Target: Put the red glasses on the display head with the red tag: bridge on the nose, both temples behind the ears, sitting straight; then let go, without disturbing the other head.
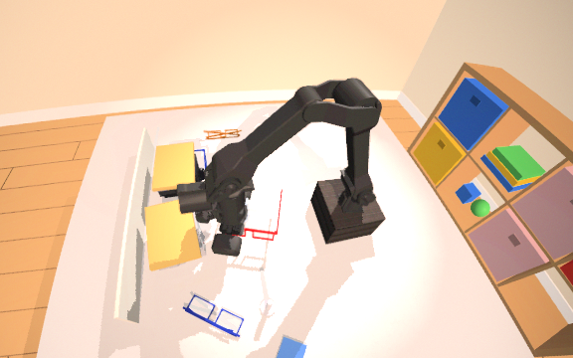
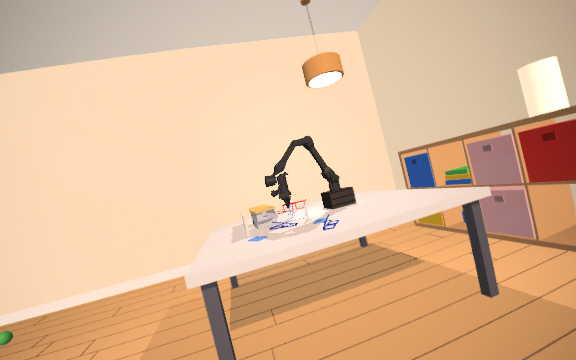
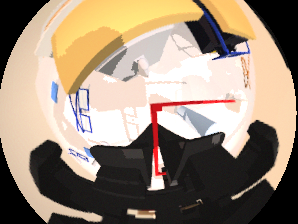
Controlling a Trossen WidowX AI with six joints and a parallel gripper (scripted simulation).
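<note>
My gripper is shut on the front frame of the red glasses, holding them above the table. One temple extends toward the back wall in the top view and to the right in the wrist view. The grey head with a yellow top is beside the gripper, its nose toward it; the glasses are clear of it. The black head, also with a yellow top, wears blue glasses. No red tag can be made out.
A pale upright panel stands behind the heads. Folded orange glasses lie beyond the black head. Blue glasses and another blue pair lie on the table, with blue squares nearby.
</note>
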